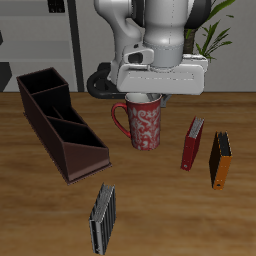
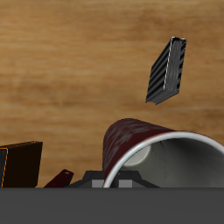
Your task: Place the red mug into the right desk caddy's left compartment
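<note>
Wooden tabletop [image 1: 160,215] below, end effector [image 1: 146,96] right at the red mug [image 1: 143,124] rim, grip unreadable — a shallow pinch could tip it before the right desk caddy [image 1: 58,121].

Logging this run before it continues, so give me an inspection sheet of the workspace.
Surface: wooden table, flat.
Job's things: red mug upright, directly under the hand; right desk caddy beside it, compartments look empty.
Clutter: slim red book, orange book, striped dark book near the front edge.
Hand: at the mug's rim, fingers hidden, state unclear.
Cables: nothing seen.
Surroundings: shelving and a plant behind.
</note>
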